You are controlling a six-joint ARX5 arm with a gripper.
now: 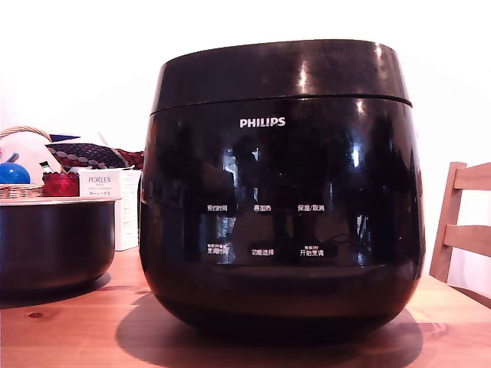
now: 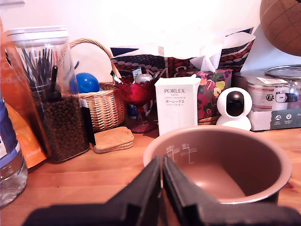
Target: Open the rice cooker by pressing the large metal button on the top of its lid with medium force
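Your fingers [image 2: 162,188] are clenched together on nothing, hovering just before the inner pot [image 2: 221,165]; the cooker [image 1: 280,199], lid [image 1: 280,73] shut, sits outside their camera's view, so a blind press could miss its button.

One rice cooker [image 1: 281,192]; one inner pot [image 2: 221,162]; one basket [image 2: 101,106]; one white box [image 2: 176,103]; one chair [image 1: 462,222].

white wall [image 1: 77,46] — bright, wooden chair [image 1: 462,222]

PHILIPS on rice cooker [image 1: 281,192]; PORLEX on box [image 2: 175,104]
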